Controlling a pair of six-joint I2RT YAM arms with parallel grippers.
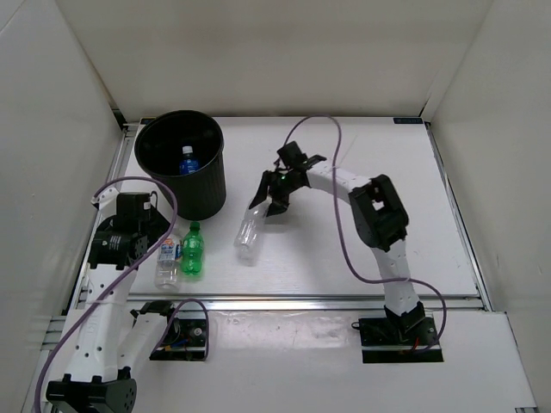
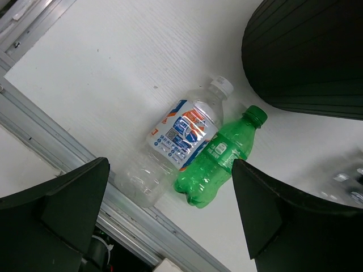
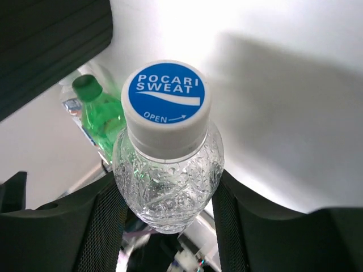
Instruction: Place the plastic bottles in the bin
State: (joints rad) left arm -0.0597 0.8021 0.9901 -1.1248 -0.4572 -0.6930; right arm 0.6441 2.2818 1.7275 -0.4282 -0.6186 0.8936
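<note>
**Holding the plain clear bottle, with the bin lying left of the grip**

Clamping the plain clear bottle (image 1: 248, 234) in the right gripper (image 1: 274, 200), jaws closed on its shoulder just under the cap (image 3: 165, 101). Hanging its long axis down and toward the near edge, base end lowest; being unable to tell whether the base is touching the bench (image 1: 448, 224).

Noting the bin (image 1: 205, 196) to the left of the grip and slightly farther back, mouth upward, with a white-capped blue bottle (image 1: 187, 161) lying inside. Judging that the hanging base is needing lift to clear the nearer rim. Finding open bench between grip and bin.

Noting the left gripper (image 2: 169, 170) hovering wide open, holding nothing, above the green bottle (image 2: 218, 158) and the white-orange labelled bottle (image 2: 184, 133). Finding that pair lying side by side and touching, caps pointing toward the bin wall.
</note>
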